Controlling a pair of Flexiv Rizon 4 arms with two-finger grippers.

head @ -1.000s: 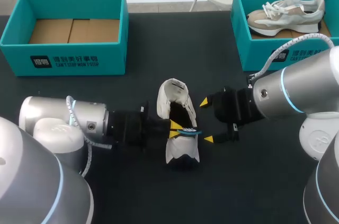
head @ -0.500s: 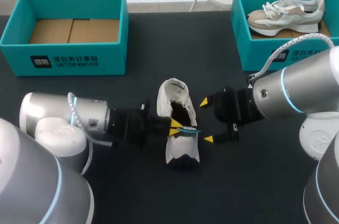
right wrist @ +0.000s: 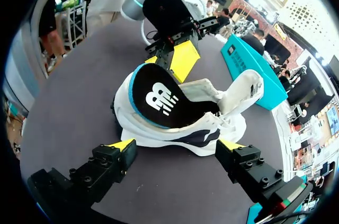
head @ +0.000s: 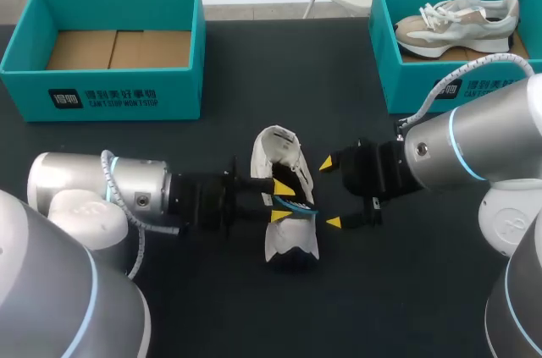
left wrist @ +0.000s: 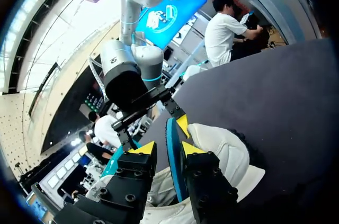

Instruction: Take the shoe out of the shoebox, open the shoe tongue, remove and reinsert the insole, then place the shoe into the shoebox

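shoe (head: 292, 244) lies between the right pincer's (head: 330, 193) spread fingers, untouched; its insole (right wrist: 159, 99) stands between the left pincer's (left wrist: 168, 148) parted, open fingers.

The table (head: 212, 307) is dark charcoal. On it the shoe (head: 288, 239) is white with navy trim low along the sole. Its insole (right wrist: 159, 97) is black with a white logo and a teal rim. Both boxes are teal with brown cardboard floors. The far-left box (head: 106, 87) bears a black label with white print, and the far-right box (head: 423, 87) holds a second shoe (head: 461, 19) in white, beige and grey. The left gripper (head: 282, 201) and right gripper (head: 330, 193) are black with yellow tips. The left arm (head: 110, 193) and right arm (head: 483, 142) are silver-grey with pale blue rings.
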